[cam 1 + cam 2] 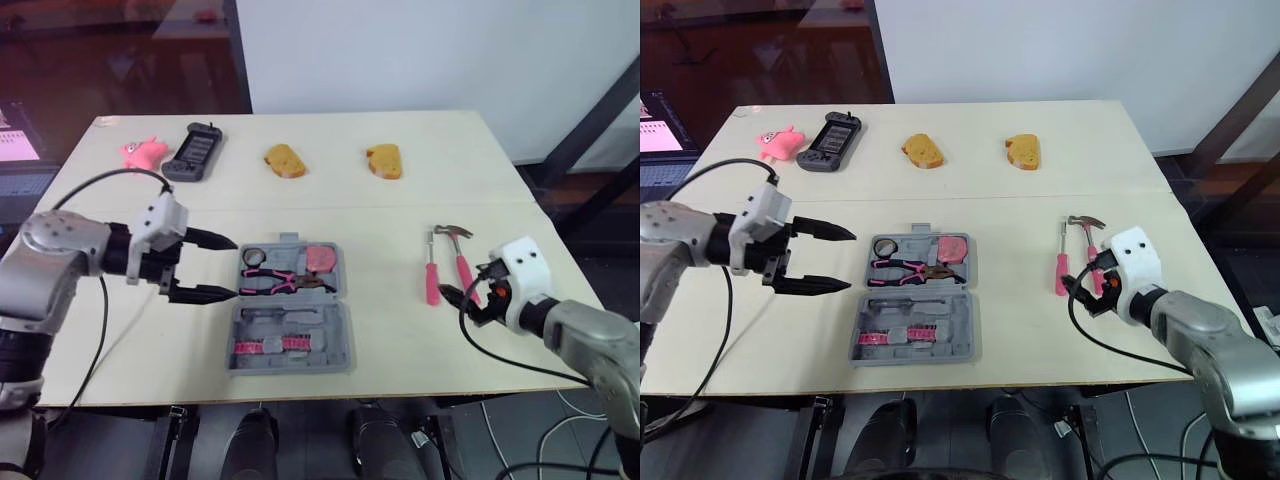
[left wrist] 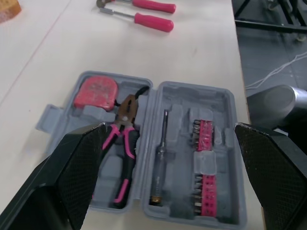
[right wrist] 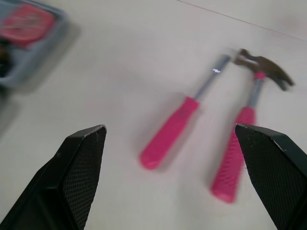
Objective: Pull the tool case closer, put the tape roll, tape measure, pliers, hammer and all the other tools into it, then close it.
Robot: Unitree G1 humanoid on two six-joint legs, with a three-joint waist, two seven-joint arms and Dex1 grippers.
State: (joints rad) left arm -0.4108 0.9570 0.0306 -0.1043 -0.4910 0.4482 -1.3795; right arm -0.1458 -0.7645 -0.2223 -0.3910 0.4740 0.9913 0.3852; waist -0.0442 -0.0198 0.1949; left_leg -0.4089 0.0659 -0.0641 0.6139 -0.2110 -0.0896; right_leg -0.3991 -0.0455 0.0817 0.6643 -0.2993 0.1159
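Note:
The grey tool case point(image 1: 340, 325) lies open at the table's front centre. Its far half holds a tape roll point(image 1: 253, 256), pink-handled pliers point(image 2: 122, 143) and a pink tape measure point(image 2: 96, 93). The near half holds a thin screwdriver point(image 2: 160, 158) and a row of pink bits point(image 2: 204, 163). To the right of the case, a pink-handled hammer point(image 1: 463, 262) and a pink screwdriver point(image 1: 432, 278) lie side by side on the table. My left gripper point(image 1: 236, 267) is open, its tips at the case's left edge. My right gripper point(image 1: 470, 292) is open, just in front of the hammer's handle point(image 3: 235, 158).
Along the far side of the table lie a pink toy point(image 1: 143, 151), a black handheld device point(image 1: 194, 152) and two yellow bread-like pieces point(image 1: 285, 160) point(image 1: 384, 161). The table's front edge point(image 1: 300, 392) runs close under the case.

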